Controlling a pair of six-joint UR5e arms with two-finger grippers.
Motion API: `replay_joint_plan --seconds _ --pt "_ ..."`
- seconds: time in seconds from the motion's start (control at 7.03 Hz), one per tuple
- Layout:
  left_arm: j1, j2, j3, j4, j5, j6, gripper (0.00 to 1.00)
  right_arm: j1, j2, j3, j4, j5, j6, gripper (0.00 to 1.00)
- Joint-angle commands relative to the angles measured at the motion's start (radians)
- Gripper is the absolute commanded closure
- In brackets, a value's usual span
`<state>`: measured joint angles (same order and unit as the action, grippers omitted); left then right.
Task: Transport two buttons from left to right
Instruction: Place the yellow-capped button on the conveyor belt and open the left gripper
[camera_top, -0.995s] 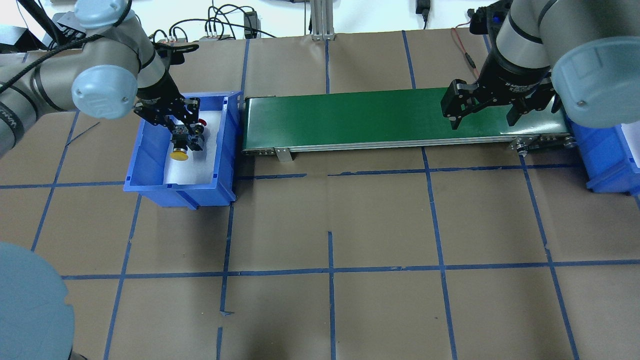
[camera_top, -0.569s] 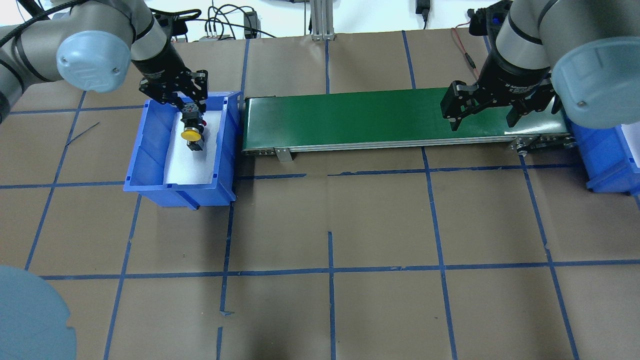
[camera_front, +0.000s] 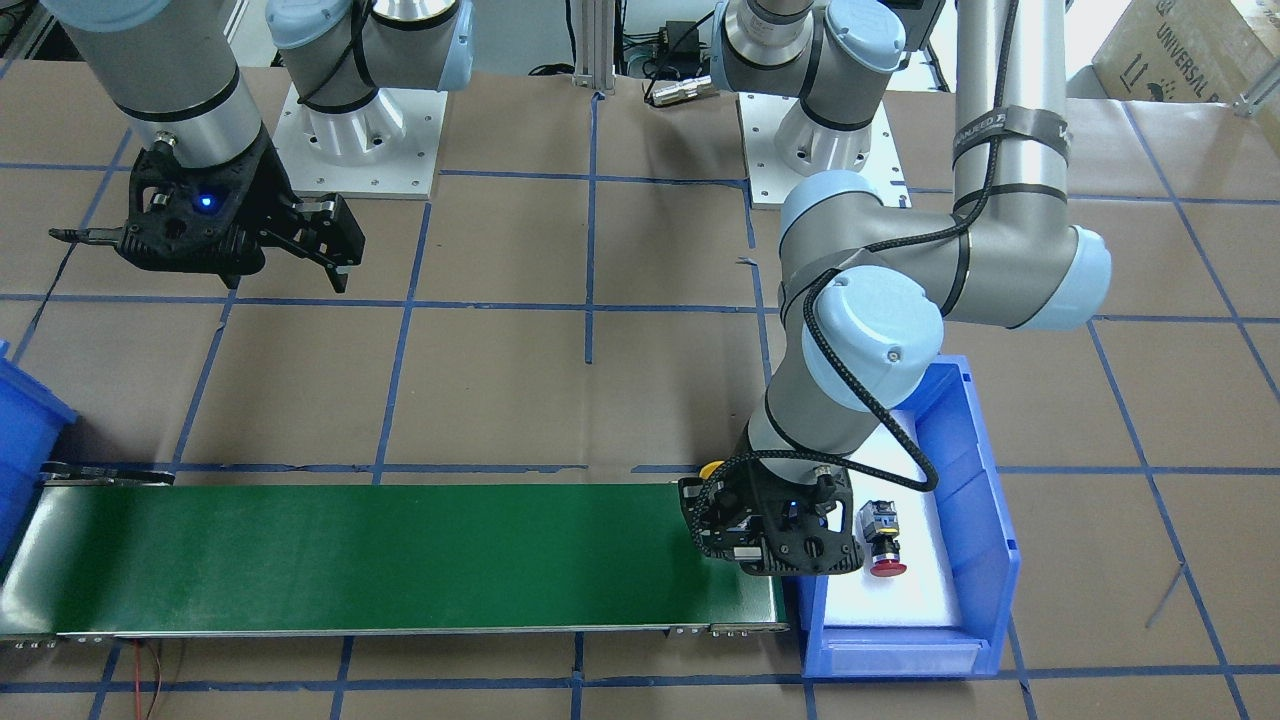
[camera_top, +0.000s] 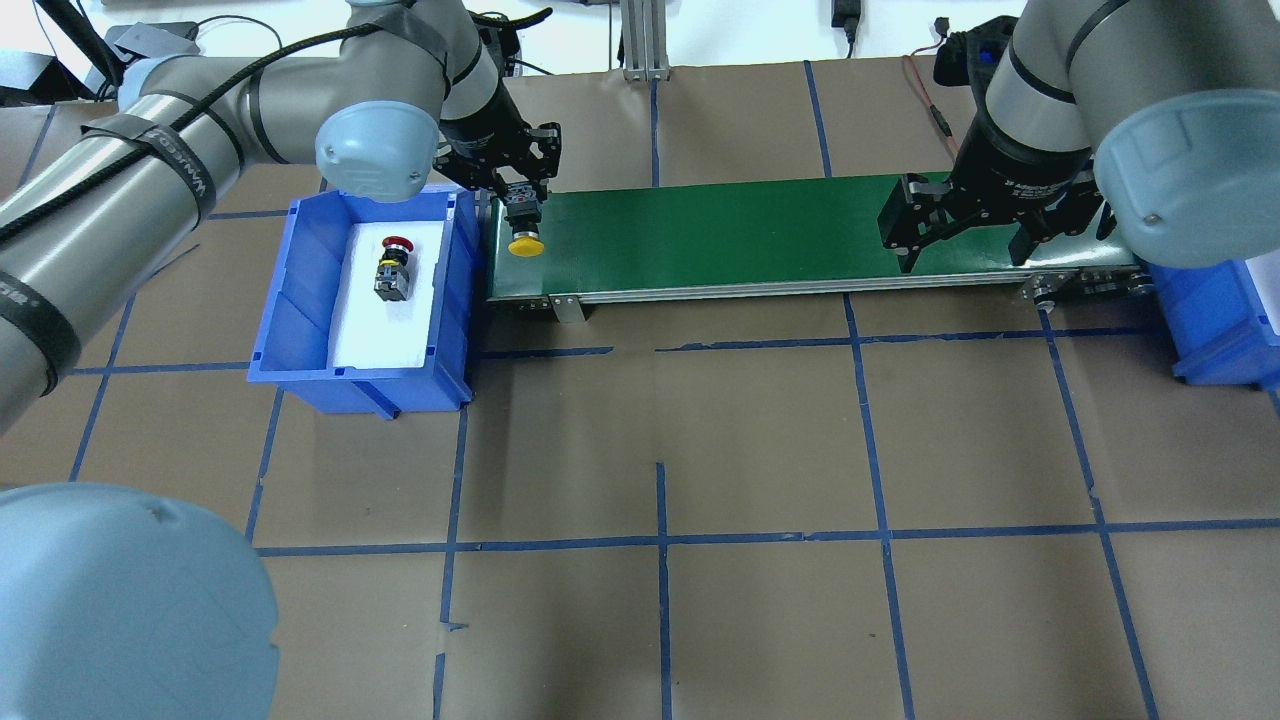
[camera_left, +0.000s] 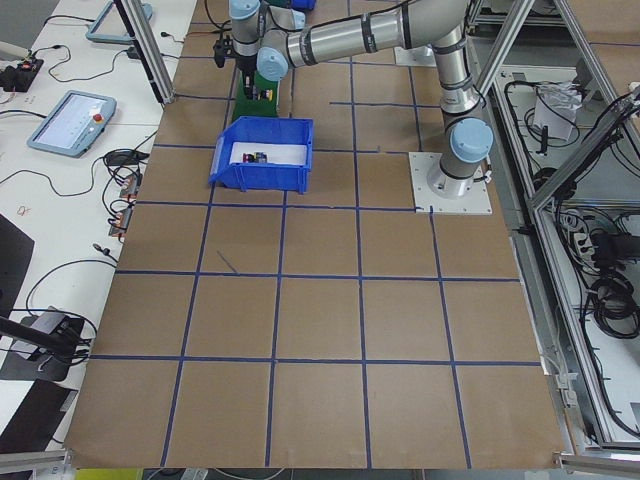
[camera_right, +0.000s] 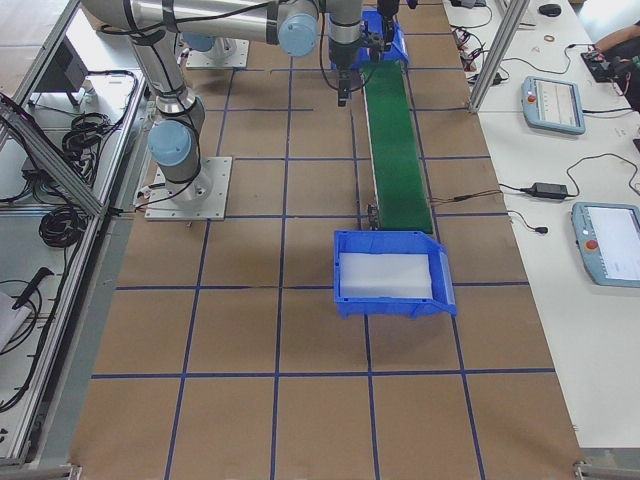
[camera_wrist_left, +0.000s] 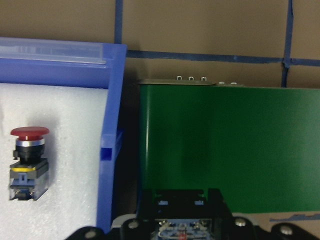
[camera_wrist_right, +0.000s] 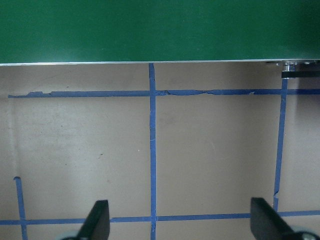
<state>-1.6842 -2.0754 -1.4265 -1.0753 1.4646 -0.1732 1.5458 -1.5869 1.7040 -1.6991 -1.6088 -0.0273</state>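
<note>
So: left gripper (camera_top: 523, 198) has its jaws clamped on the grey block of the yellow button (camera_top: 525, 245), with the cap sticking out toward the robot's side. The button sits over the left end of the green belt (camera_top: 720, 235), just inside the belt's end edge and just past the right wall of the left blue bin (camera_top: 300, 300). Can't tell whether it touches the belt. Left wrist view shows only the block's back end between the jaws, bottom centre. Red button (camera_top: 392, 268) lies on its side on the white foam (camera_top: 370, 330) in that bin, cap pointing away from the robot, apart from every wall and apart from the left jaws. Right gripper (camera_top: 967, 250) hovers by the belt's right end, jaws spread and gripping nothing. Its wrist view shows both fingers (camera_wrist_right: 97, 220) wide apart, with taped surface and the belt's edge beyond. Writing: "Adaptive" is partly readable on the right gripper's body. A cardboard box (camera_front: 1190, 50) in the corner of the front-facing view reads "UNIVERSAL". Lettering on the left arm's cable strap (camera_front: 1005, 125) is too small to trust. Room: a long green run of belt lies between the two grippers. The belt's right end meets the right blue bin (camera_top: 1215, 320). Brown surface (camera_top: 760, 440) with a blue tape grid spreads on the robot's side of the belt.
</note>
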Motion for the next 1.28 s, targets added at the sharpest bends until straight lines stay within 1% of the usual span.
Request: replay_joint_plan --seconds 0.0,0.14,0.28,0.43,0.57,0.71,0.85,1.0,1.14 --pt "-0.011 -0.055 0.008 0.067 -0.013 -0.011 0.78 0.0 0.001 0.005 -0.007 0.003 0.0 0.0" --pt "-0.009 -0.066 0.006 0.066 -0.01 -0.006 0.74 0.0 0.001 0.006 -0.007 0.001 -0.002 0.0" --pt "-0.009 -0.074 0.006 0.066 -0.012 -0.015 0.73 0.0 0.001 0.006 -0.007 0.001 0.0 0.0" --pt "-0.011 -0.072 0.004 0.058 -0.012 -0.012 0.52 -0.001 0.001 0.006 -0.005 0.0 -0.008 0.0" --pt "-0.009 -0.071 -0.008 0.057 -0.012 -0.012 0.38 -0.001 -0.001 0.008 -0.002 -0.002 -0.014 0.0" --pt "-0.011 -0.063 -0.014 0.055 -0.012 -0.011 0.26 -0.001 -0.001 0.008 -0.002 0.0 -0.014 0.0" --pt "-0.011 -0.055 -0.014 0.054 -0.013 -0.012 0.16 -0.001 -0.001 0.006 -0.002 0.0 -0.013 0.0" --pt "-0.011 -0.026 -0.015 0.031 -0.013 -0.008 0.14 -0.001 -0.001 0.008 -0.004 0.0 -0.013 0.0" --pt "-0.011 0.025 -0.015 -0.033 -0.01 0.0 0.12 -0.001 -0.001 0.008 -0.004 0.0 -0.013 0.0"
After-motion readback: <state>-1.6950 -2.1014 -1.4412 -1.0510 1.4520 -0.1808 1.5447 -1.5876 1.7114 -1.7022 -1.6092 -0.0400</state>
